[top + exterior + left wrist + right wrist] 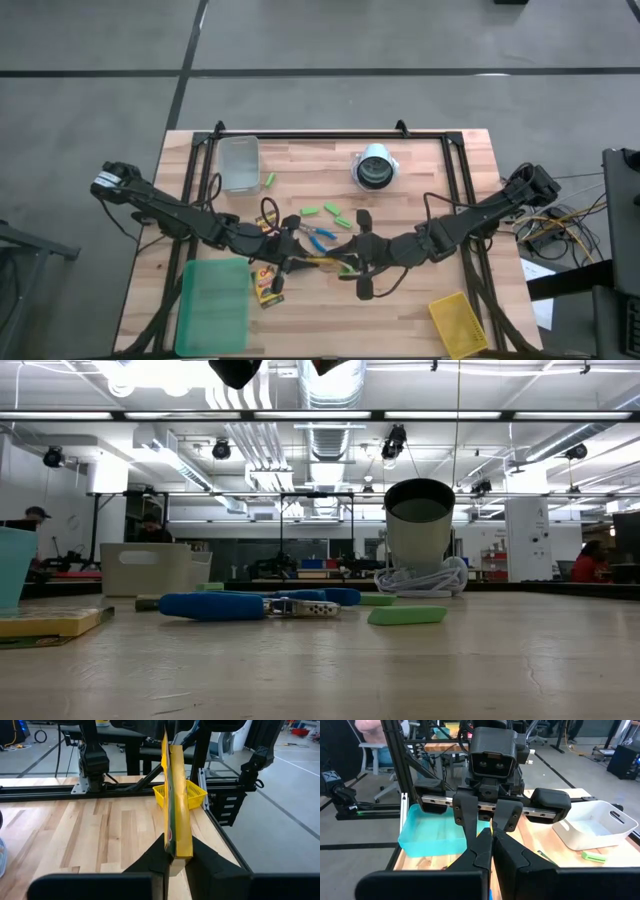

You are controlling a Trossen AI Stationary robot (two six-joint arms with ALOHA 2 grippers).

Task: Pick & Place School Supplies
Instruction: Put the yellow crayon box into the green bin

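Two matte black jointed arms. Left arm [170, 208], frame left, has white label near base. Right arm [470, 222]: loose black cables. Wedge-shaped black gripper fingers [472, 852].

Both arms crowd the counter's [420, 170] middle, meeting over pliers [318, 236] and green erasers [335, 213]. Bare wood lies open between the grey bin [239, 162] and cup [375, 168].

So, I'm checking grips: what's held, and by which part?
Left hand pinches a crayon box by its end. Both hands meet there; right hand's hold cannot be told.
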